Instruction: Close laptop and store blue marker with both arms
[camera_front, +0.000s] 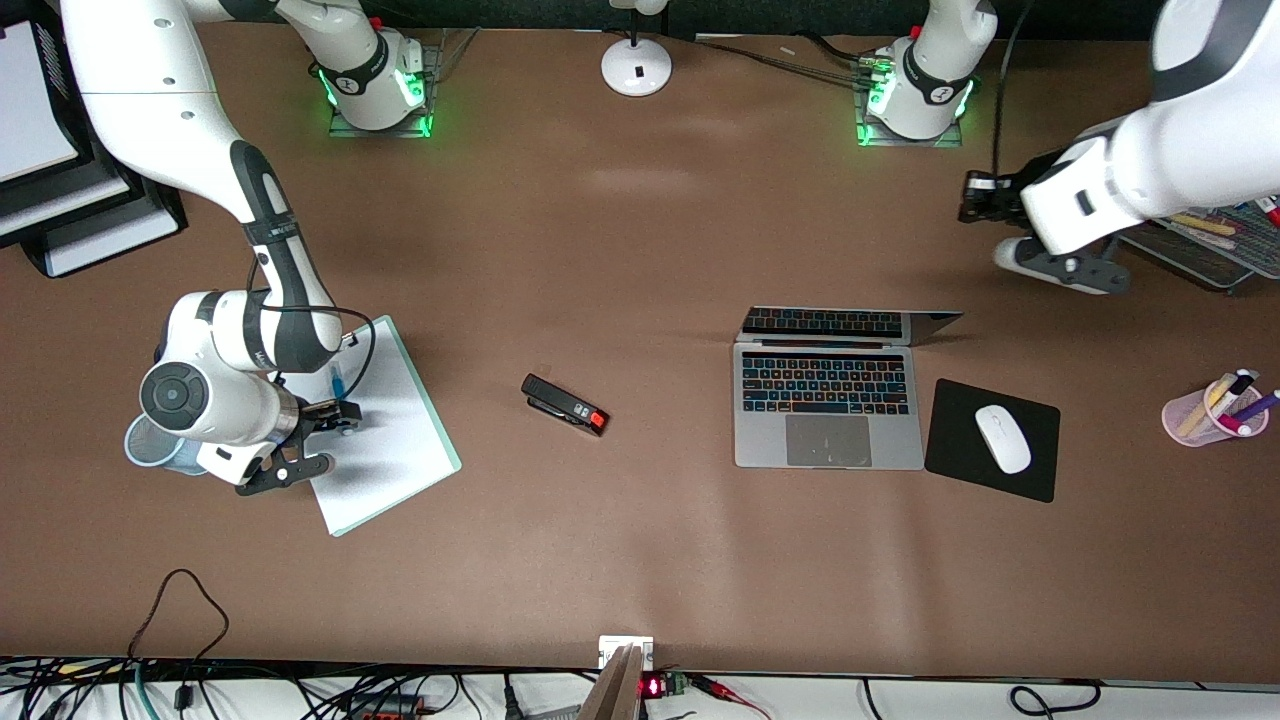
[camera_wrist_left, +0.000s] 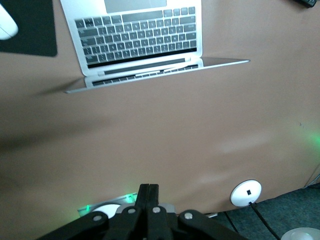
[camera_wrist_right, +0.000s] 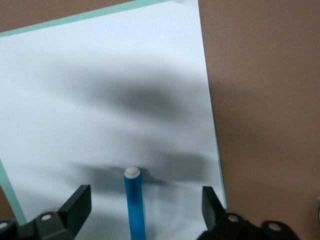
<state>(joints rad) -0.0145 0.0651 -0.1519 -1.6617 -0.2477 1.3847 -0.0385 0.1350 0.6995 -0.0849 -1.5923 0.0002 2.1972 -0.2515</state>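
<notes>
- Front view: a matte brown table (camera_front: 640, 250) is seen. The laptop (camera_front: 828, 400), thin and silver-grey with a black keyboard and a grey trackpad, stands open toward the left arm's end, its lid tilted low over the table. A flat black mouse pad (camera_front: 1010, 470) lies just beside it, and a smooth white oval mouse (camera_front: 1002, 438) rests on it. A black stapler with a red tip (camera_front: 565, 404) lies near the middle of the table. A white sheet on a pale green clipboard (camera_front: 400, 440) lies toward the right arm's end, and the slim blue marker (camera_front: 337, 381) lies on it. The right gripper (camera_front: 335, 418) is held low over the sheet at the marker. The left gripper (camera_front: 975, 197) is held in the air over bare table, farther from the camera than the laptop. A translucent pink cup (camera_front: 1205, 415) with pens stands at the left arm's edge. No writing can be read.
- Left wrist view: the fingers (camera_wrist_left: 148, 200) of the left gripper are pressed together with nothing between them; the open laptop and a round white lamp base (camera_wrist_left: 246, 192) are seen past them.
- Right wrist view: the black fingers (camera_wrist_right: 79, 202) are spread wide on either side of the round, glossy marker with its whitish end, and no touch is seen.
</notes>
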